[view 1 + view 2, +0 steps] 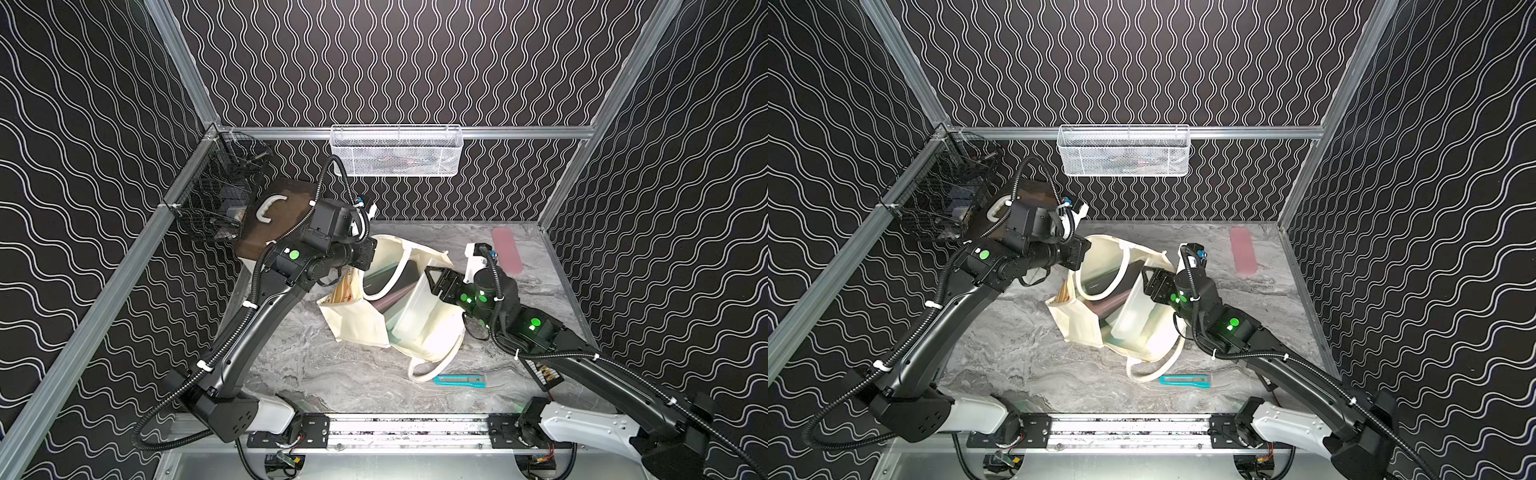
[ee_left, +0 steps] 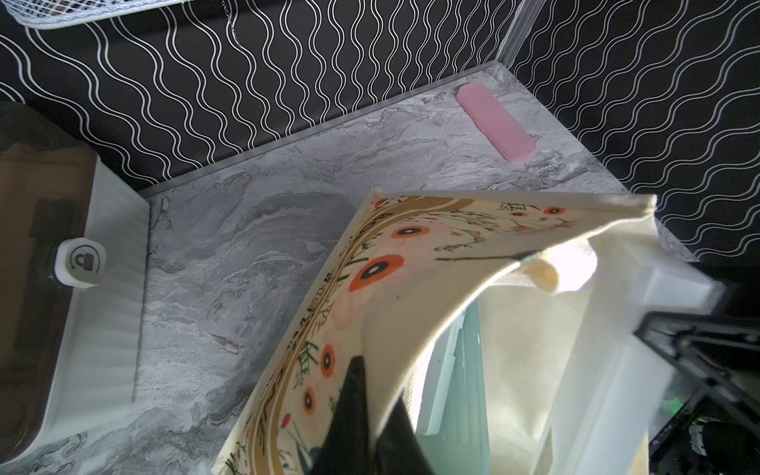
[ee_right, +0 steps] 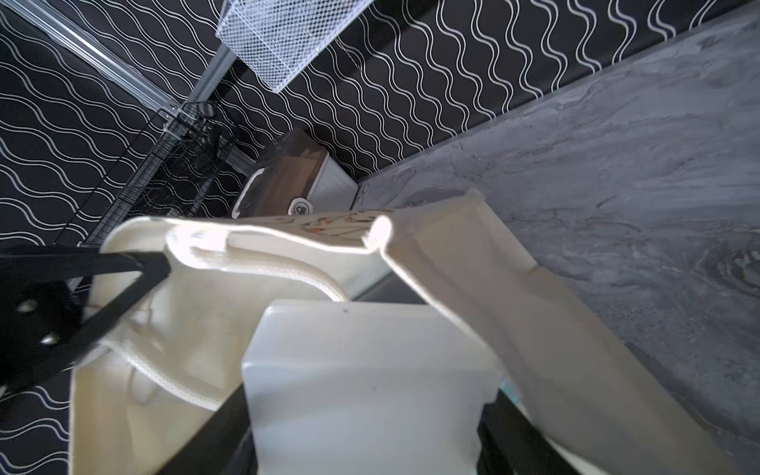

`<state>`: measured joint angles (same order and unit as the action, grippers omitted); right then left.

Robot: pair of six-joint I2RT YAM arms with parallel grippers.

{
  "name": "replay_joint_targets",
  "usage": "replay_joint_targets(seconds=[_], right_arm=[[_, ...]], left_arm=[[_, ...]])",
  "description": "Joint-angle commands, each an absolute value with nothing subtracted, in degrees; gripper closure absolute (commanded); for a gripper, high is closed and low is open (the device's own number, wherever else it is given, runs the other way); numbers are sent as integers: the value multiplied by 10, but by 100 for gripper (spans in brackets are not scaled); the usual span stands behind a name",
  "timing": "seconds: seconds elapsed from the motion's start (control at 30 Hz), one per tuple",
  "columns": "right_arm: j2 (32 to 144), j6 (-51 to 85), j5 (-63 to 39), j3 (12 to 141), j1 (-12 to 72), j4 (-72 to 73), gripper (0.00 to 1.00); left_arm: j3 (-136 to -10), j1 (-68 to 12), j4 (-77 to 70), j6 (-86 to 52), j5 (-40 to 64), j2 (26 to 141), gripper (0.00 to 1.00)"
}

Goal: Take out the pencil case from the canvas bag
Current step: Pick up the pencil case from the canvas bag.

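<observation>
Two top views are showing us the same thing. We are looking at the canvas bag (image 1: 357, 328) lying open in the middle of the grey desk (image 1: 332, 374). The pencil case (image 1: 415, 311), a milky white box, is sitting inside the bag, on the side nearer the right arm. The right pincer (image 1: 431, 286) is reaching into the bag's mouth and is touching the far end of the case. The left arm is hanging over the far left edge of the bag, and its pincer is mostly hiding under the wrist. A dark flat slab (image 1: 376, 278) is lying in the bag next to the case, with a cream loop handle (image 1: 392, 282) draped over it. A pink flat thing (image 1: 507, 249) is lying on the desk near the far right corner, well apart from the bag, and a blue-green cutter (image 1: 459, 380) is lying just beside the bag's near handle.

From the left wrist, we are seeing the left pincer (image 2: 376, 388) clenched on the flowery side of the bag, pinching the cloth and holding that edge up off the desk.

From the right wrist, we are seeing the pencil case (image 3: 370, 370) filling the space between the two dark fingers (image 3: 209, 427) of the right pincer. The pincer is gripping the case by its sides, and the case is sitting inside the bag with cream cloth around it.
</observation>
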<state>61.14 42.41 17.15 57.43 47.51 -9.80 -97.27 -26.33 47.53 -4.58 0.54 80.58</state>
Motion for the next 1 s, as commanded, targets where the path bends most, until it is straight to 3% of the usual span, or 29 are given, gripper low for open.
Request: replay_joint_targets(seconds=[0.0,0.27,0.67,0.8,0.97], right_arm=[[595,403,197,594,475,-127,42],[564,356,225,645,475,-190,43],[579,172,338,757,455,-335,46],[616,143,339,778,410,-391,46],[707,149,255,823,296,-483,46]], left_arm=[[-987,-262,410,-26,-42,809,100],[-1005,-262,420,-27,-142,828,100],[-996,-262,422,-86,-246,814,100],[-989,-262,431,-113,-241,806,100],[-983,-262,437,-136,-227,795,100]])
